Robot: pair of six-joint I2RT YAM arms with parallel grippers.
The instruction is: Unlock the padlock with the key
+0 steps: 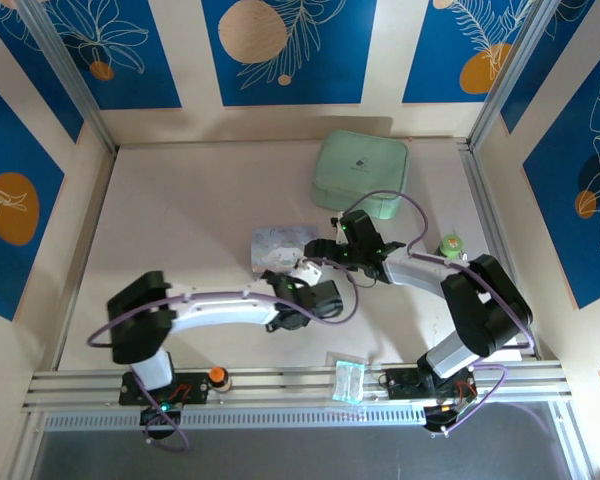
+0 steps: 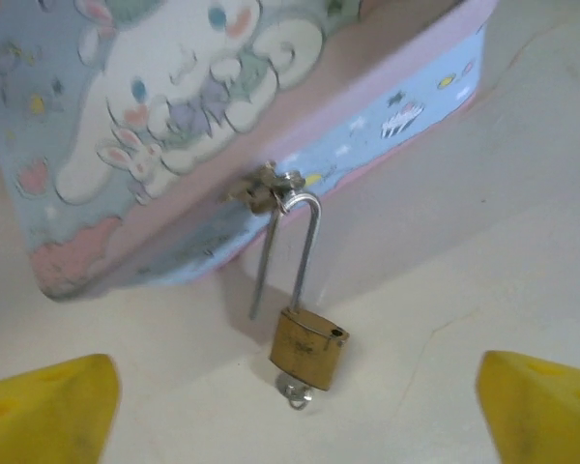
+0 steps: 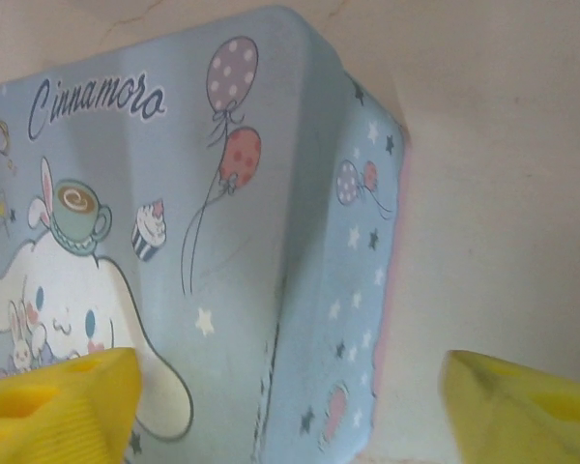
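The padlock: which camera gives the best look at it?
The left wrist view: the brass padlock hangs close up from the clasp of the cartoon tin, with the key in its underside. From above, it is too small to make out. The right wrist camera faces the tin's lid and another side.

The worktop carries one padlock point(image 2: 309, 348), with one key point(image 2: 295, 391) at its underside, and one blue cartoon tin point(image 2: 174, 116). There is one pale green case point(image 1: 360, 172) toward the far edge and one small green object point(image 1: 450, 243) near the right edge. One orange knob point(image 1: 218, 376) and one clear packet point(image 1: 347, 380) sit at the near edge. There are two robot arms: left arm point(image 1: 220, 310) and right arm point(image 1: 450, 290).
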